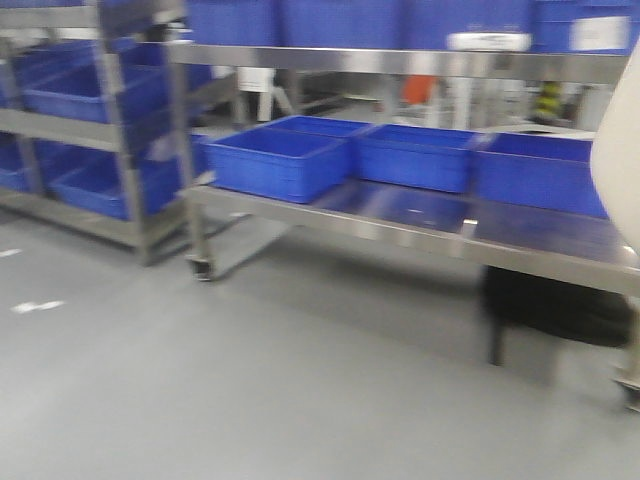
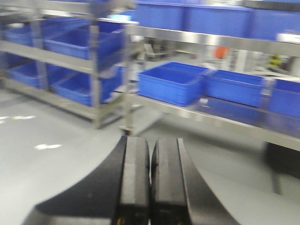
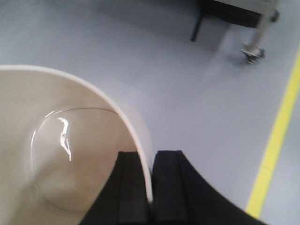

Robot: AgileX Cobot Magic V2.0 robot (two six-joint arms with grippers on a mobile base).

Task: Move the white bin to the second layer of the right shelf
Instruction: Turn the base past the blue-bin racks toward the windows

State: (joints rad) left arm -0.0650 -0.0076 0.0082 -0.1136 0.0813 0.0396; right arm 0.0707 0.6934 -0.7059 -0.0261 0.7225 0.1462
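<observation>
The white bin fills the lower left of the right wrist view, its glossy cream inside facing me. My right gripper is shut on its thin rim, one finger inside the wall and one outside. In the front view, part of the bin's wall shows at the right edge, held above the floor. My left gripper is shut on nothing and hangs over grey floor, facing the racks. The right shelf second layer is in view. All frames are blurred.
A steel table top carries blue crates, with more crates on the level above. A steel rack of blue crates stands at the left. A black object sits under the table. A yellow floor line runs past a caster leg.
</observation>
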